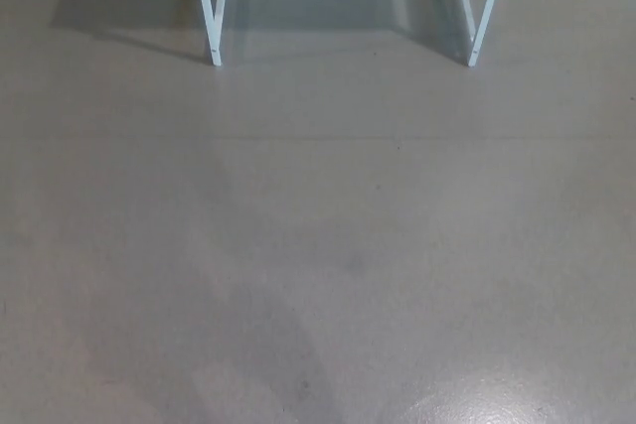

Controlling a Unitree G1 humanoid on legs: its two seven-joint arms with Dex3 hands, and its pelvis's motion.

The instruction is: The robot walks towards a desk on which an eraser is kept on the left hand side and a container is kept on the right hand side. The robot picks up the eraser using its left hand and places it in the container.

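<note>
Only the grey floor (318, 245) and two white desk legs (212, 17) ahead show; eraser, container and both hands are out of view, so finger state cannot be told.

Head view, downward onto floor (318, 245)

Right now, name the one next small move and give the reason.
Probably keep walking straight ahead: only the desk's white legs show at the top of the head view, across a stretch of grey floor. The desktop, eraser, container and both hands are out of view.
</note>
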